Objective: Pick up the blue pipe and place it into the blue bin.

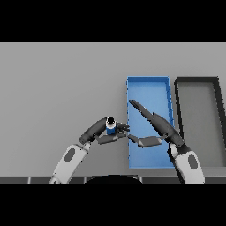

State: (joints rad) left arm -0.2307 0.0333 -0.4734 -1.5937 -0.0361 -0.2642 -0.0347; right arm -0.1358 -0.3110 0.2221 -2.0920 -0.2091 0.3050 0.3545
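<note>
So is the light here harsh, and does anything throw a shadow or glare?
Head view: the light is soft and even across the grey table, with no glare; the blue bin and black bin show only faint shading inside their walls; no clear shadow under the left hand, the blue pipe or the right hand.

One blue pipe, one blue bin, one black bin, two hands
</note>
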